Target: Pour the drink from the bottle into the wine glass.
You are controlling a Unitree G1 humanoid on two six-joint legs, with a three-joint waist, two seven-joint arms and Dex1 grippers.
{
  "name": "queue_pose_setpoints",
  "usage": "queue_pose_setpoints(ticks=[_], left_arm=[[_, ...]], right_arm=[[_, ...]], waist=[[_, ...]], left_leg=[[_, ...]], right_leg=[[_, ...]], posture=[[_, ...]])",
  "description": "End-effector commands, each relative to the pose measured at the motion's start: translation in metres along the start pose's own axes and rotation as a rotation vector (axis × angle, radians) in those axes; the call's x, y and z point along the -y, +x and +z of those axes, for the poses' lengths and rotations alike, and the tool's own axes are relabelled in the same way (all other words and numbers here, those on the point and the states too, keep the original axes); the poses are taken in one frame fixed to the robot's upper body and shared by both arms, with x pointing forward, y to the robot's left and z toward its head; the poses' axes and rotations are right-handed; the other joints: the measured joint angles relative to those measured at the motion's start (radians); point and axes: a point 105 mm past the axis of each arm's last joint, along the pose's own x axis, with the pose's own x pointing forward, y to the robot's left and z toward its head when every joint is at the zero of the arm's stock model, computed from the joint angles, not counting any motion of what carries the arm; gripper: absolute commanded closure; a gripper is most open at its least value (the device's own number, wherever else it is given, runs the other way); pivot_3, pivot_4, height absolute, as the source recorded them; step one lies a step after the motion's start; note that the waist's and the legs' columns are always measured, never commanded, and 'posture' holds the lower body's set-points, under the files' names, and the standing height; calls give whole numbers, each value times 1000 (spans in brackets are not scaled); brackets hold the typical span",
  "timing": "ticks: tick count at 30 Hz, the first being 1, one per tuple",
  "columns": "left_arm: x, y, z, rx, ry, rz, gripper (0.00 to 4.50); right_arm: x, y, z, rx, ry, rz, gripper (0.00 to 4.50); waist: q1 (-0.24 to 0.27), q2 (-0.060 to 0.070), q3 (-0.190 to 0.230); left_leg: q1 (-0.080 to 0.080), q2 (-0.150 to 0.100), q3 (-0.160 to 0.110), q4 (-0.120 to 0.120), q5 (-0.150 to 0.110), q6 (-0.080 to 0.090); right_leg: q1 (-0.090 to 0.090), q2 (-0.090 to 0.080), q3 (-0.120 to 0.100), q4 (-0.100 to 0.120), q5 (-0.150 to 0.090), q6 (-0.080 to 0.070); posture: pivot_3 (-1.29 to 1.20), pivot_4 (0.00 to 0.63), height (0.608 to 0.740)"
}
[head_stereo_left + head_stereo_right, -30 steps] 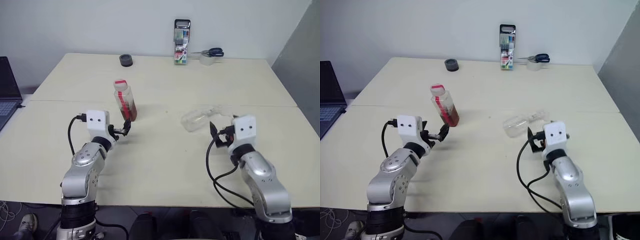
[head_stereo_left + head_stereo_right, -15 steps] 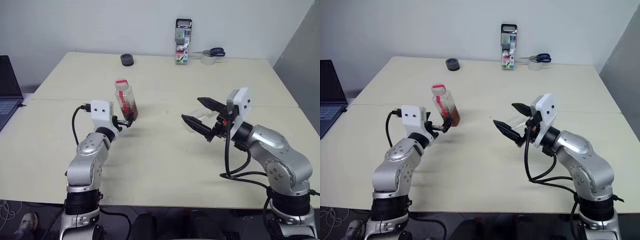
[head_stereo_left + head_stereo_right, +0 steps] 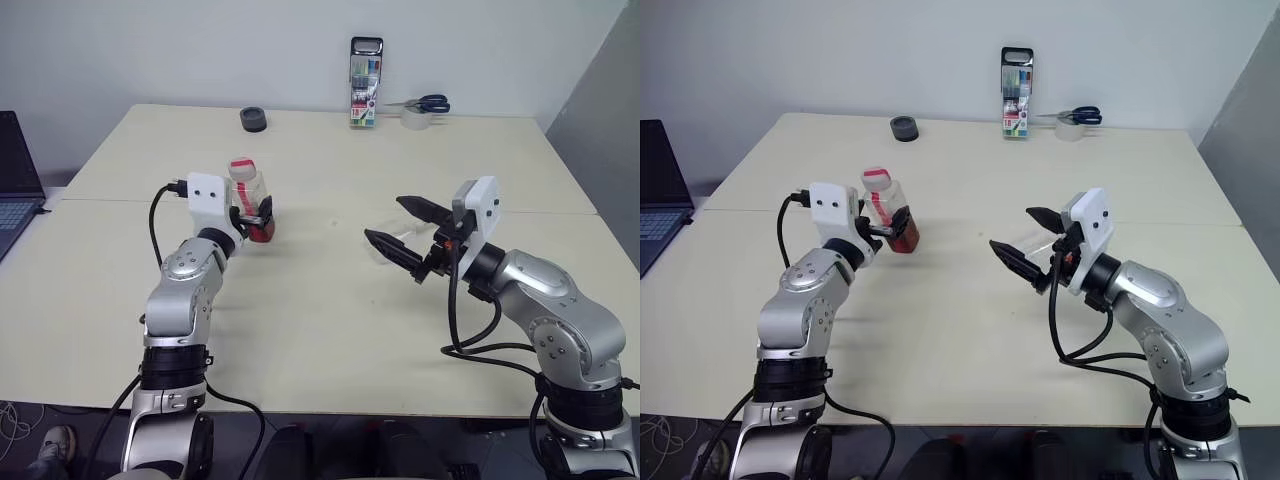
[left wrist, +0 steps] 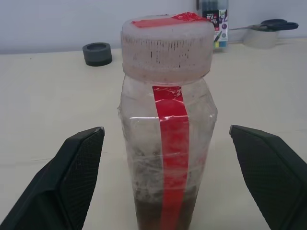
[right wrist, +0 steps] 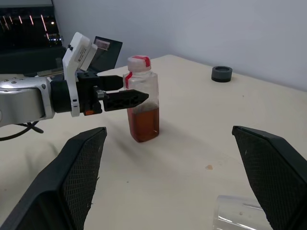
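The bottle stands up straight on the table, on the robot's left side. It is small, clear and a bit square, with a wide neck. A red strip runs down its side, and its see-through cap has a red top and little ridges. The cap is still on. The drink is red-brown like tea and fills only the bottom part.

The left gripper is spread wide, with one black finger on each side of the bottle. The fingers do not touch it yet, so it holds nothing.

The wine glass lies on its side on the table, near the middle. It is clear and round and hard to see. In the right wrist view a bit of its rim shows. The right gripper hangs just above it, fingers spread wide, holding nothing. Its fingers are black, pointy and bumpy.

What could go wrong? The bottle is smooth plastic, so it could slip or tip over if the fingers bump it or squeeze off to one side. The glass is round and could roll away when touched. It must stand up first, or the drink spills on the table. The cap must come off too, or nothing pours.

Far back sit a dark round thing, a pack of pens, scissors and a tape roll.
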Motion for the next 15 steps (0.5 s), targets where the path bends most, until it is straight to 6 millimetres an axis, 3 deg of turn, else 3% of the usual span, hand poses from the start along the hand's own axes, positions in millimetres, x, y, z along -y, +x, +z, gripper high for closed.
queue_pose_setpoints(ticks=[1, 15], left_arm=[[0, 9, 12, 54, 31, -9, 38], [1, 22, 16, 100, 27, -40, 38]], right_arm=[[-4, -2, 13, 45, -35, -3, 0], [0, -8, 7, 31, -40, -65, 0]], waist=[[0, 0, 0], [0, 0, 0]], left_leg=[[0, 0, 0, 0, 0, 0], [-1, 0, 0, 0, 0, 0]], right_leg=[[0, 0, 0, 0, 0, 0], [-1, 0, 0, 0, 0, 0]], posture=[[0, 150, 740], [0, 150, 740]])
